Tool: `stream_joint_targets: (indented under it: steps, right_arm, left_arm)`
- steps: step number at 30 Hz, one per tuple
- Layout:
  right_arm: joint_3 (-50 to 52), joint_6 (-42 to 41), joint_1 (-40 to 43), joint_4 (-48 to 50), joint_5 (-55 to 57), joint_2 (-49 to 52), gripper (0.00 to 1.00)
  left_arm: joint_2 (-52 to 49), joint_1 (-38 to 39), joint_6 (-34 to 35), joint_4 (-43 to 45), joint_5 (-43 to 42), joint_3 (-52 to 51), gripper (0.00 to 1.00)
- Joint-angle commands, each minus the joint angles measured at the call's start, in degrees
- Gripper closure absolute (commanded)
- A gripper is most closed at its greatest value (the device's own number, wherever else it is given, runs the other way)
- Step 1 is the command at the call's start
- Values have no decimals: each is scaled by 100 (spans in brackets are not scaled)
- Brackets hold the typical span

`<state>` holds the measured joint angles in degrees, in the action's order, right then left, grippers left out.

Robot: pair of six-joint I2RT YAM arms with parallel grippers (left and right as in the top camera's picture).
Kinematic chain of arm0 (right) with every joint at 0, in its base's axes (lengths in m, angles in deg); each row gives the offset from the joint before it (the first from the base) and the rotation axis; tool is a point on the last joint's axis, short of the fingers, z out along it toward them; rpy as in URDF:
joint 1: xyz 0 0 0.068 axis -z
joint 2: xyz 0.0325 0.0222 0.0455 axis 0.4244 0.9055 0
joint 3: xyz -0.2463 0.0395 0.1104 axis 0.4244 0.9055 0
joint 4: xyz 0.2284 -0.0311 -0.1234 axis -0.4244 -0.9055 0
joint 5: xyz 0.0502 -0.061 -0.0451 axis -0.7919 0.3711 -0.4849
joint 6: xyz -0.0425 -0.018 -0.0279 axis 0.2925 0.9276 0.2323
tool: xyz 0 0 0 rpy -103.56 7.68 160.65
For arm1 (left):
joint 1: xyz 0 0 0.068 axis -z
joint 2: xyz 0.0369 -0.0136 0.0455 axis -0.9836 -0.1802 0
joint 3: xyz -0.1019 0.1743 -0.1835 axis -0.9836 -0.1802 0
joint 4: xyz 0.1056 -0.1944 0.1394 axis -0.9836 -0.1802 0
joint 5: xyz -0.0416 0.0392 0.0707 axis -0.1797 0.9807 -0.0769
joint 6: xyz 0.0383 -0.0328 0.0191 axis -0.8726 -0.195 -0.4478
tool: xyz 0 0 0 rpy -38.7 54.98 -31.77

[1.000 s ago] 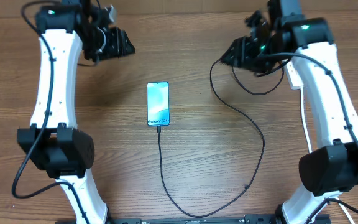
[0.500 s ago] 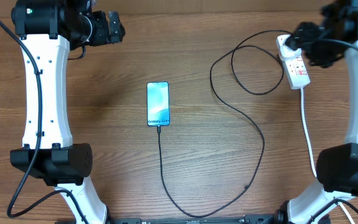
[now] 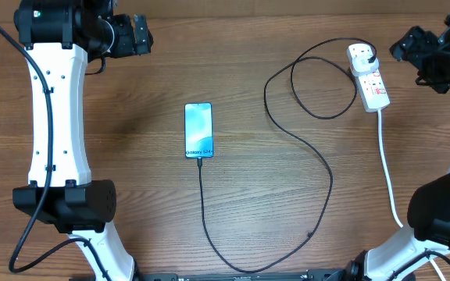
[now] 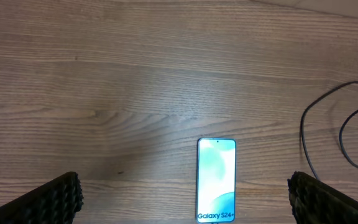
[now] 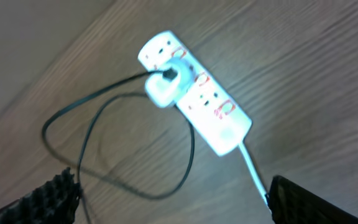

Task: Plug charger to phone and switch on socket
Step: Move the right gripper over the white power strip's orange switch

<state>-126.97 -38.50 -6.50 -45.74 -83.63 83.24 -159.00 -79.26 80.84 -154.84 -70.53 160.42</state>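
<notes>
The phone [image 3: 198, 129] lies flat mid-table, its light blue screen lit; it also shows low in the left wrist view [image 4: 216, 180]. The charger's thin black cable [image 3: 201, 203] meets the phone's near end, loops right and climbs to a white plug [image 3: 359, 53] seated in the socket [image 3: 373, 84]. In the right wrist view the socket [image 5: 219, 112] shows red markings, the plug [image 5: 163, 87] in it. My left gripper [image 3: 141, 35] hangs open at the back left, well behind the phone. Just right of the socket, my right gripper [image 3: 412, 56] is open and holds nothing.
The socket's thick white cord [image 3: 387, 164] runs down the right side toward the near edge. The black cable makes a wide loop [image 3: 319, 78] left of the socket. Both white arm columns stand at the table's left and right sides.
My right gripper has pulled away to the right, uncovering the socket, and opened wider. The left gripper drew back toward the far left corner and opened. Phone and cable have not moved.
</notes>
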Motion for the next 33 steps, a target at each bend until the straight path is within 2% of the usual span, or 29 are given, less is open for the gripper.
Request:
stream_joint_targets:
  steps: [1, 11, 22, 33]
  right_arm:
    - [313, -4, 26, 273, 192, -39, 4]
    - [1051, -2, 63, 1423, 835, 129, 2]
    - [1056, 33, 140, 2135, 811, 1163, 2]
    - [1056, -31, 142, 2452, 855, 1725, 3]
  left_arm:
    - [90, -24, 76, 0, 63, 81, 0]
    - [90, -24, 76, 0, 63, 81, 0]
    - [90, -24, 76, 0, 61, 81, 0]
    - [90, -24, 76, 0, 63, 81, 0]
